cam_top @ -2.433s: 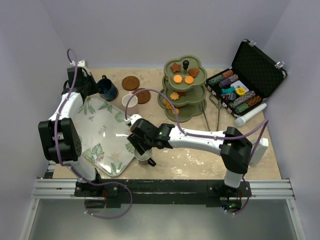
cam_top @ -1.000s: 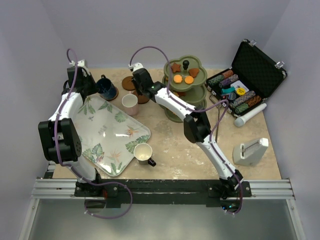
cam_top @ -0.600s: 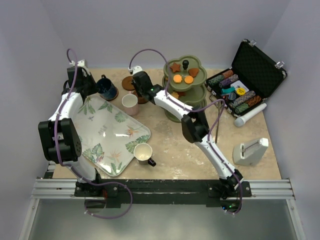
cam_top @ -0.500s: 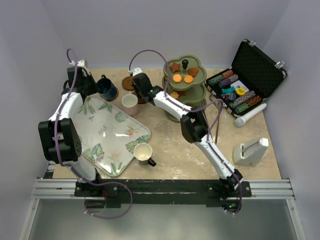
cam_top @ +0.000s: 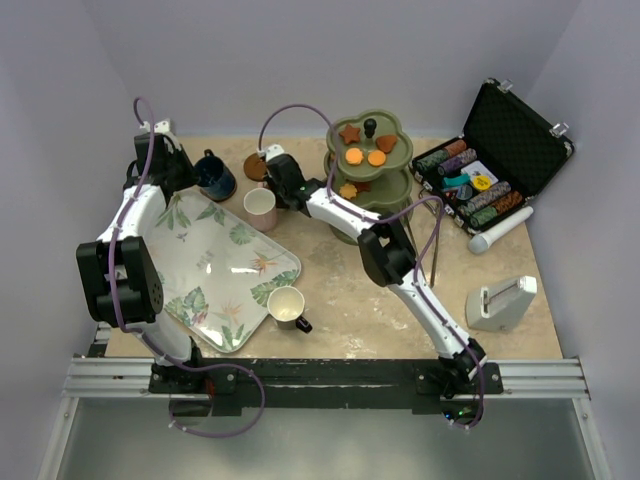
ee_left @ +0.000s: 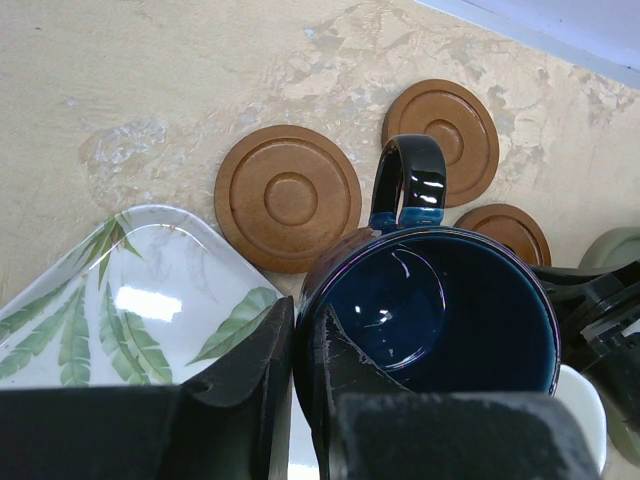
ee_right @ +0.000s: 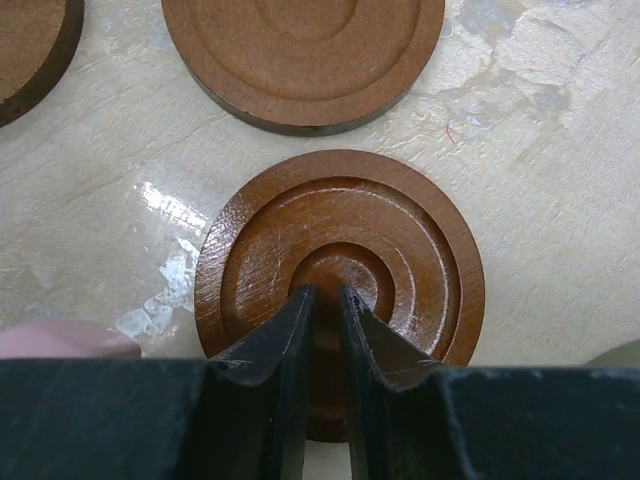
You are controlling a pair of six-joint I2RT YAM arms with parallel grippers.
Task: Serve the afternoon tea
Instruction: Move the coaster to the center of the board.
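Observation:
My left gripper (ee_left: pixel 305 315) is shut on the rim of the navy cup (ee_left: pixel 450 310), one finger inside and one outside. It holds the cup by a brown saucer (ee_left: pixel 290 195) at the tray's far corner. Near the far edge of the table in the top view, my right gripper (ee_right: pixel 325 292) points down at the centre of another saucer (ee_right: pixel 400 250). Its fingers are almost together, with nothing between them. A third saucer (ee_right: pixel 300 50) lies just beyond. The pinkish cup (cam_top: pixel 260 208) stands beside the right gripper (cam_top: pixel 283 190). The cream cup (cam_top: pixel 286 305) sits at the tray's near corner. Biscuits lie on the olive stand (cam_top: pixel 368 190).
The leaf-patterned tray (cam_top: pixel 215 260) lies at the left. An open black case of poker chips (cam_top: pixel 495 170) sits at the back right, with a white cylinder (cam_top: pixel 500 230), metal tongs (cam_top: pixel 436 225) and a grey-white holder (cam_top: pixel 500 303) near it.
My right gripper has come down and toward the back, from the cream cup to over a saucer, and its fingers have narrowed. The left arm and navy cup have not moved.

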